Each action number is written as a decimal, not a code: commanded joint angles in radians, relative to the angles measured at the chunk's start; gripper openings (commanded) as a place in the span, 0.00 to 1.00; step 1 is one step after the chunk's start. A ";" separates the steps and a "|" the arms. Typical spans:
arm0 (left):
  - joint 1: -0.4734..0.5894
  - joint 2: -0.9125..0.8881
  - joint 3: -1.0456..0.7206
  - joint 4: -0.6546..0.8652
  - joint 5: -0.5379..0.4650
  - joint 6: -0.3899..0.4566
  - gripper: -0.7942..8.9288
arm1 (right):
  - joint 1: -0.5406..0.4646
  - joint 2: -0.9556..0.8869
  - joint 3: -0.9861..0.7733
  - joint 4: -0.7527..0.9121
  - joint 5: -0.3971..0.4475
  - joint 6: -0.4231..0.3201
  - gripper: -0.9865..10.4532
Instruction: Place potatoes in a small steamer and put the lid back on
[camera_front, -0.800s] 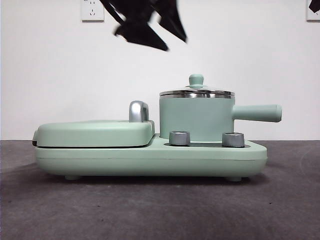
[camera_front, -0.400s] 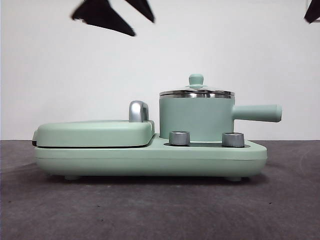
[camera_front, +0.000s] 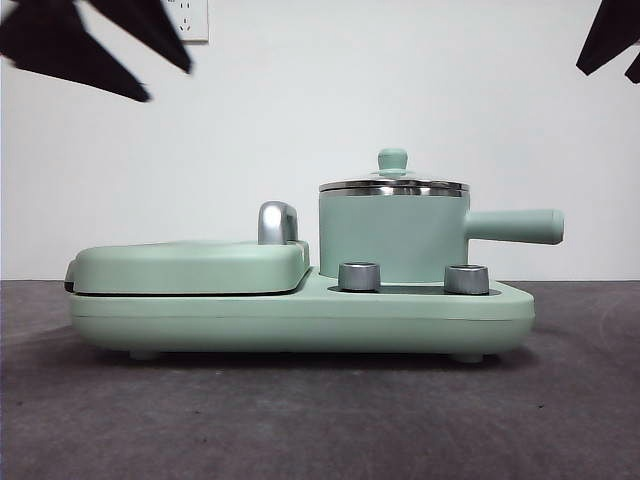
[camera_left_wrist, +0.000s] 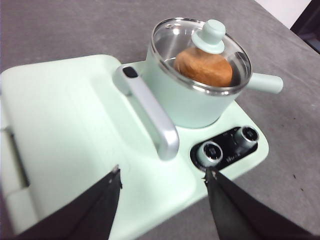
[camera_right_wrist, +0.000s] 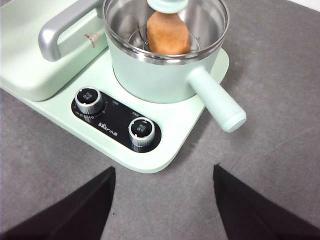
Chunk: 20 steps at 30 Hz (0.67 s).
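Note:
The mint-green steamer (camera_front: 392, 238) stands on the right of the appliance base, its handle (camera_front: 515, 226) pointing right. The glass lid (camera_front: 393, 184) with a green knob sits on it. Through the lid, the orange-brown potato (camera_left_wrist: 204, 66) lies inside the pot; it also shows in the right wrist view (camera_right_wrist: 168, 33). My left gripper (camera_left_wrist: 162, 177) is open and empty, high above the griddle; in the front view it is the dark shape at top left (camera_front: 85, 45). My right gripper (camera_right_wrist: 164, 172) is open and empty, high above the table near the knobs; it shows at top right (camera_front: 610, 38).
The flat mint-green griddle cover (camera_front: 190, 265) with a steel handle (camera_front: 277, 222) takes up the left of the base (camera_front: 300, 320). Two steel dials (camera_front: 359, 276) sit in front of the pot. Grey table all around; white wall behind.
The left gripper has swung to the left, away from the pot. The right gripper shows a little more at the top right corner. The steamer and lid have not moved.

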 joint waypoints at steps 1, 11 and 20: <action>0.011 -0.067 -0.026 -0.027 0.003 -0.006 0.37 | 0.005 0.008 0.006 0.014 -0.002 -0.004 0.35; 0.031 -0.150 -0.042 -0.108 0.000 -0.025 0.37 | 0.005 0.006 0.006 0.007 0.000 -0.005 0.35; 0.027 -0.151 -0.040 -0.104 0.003 -0.021 0.09 | 0.004 0.006 0.006 0.032 0.000 -0.005 0.12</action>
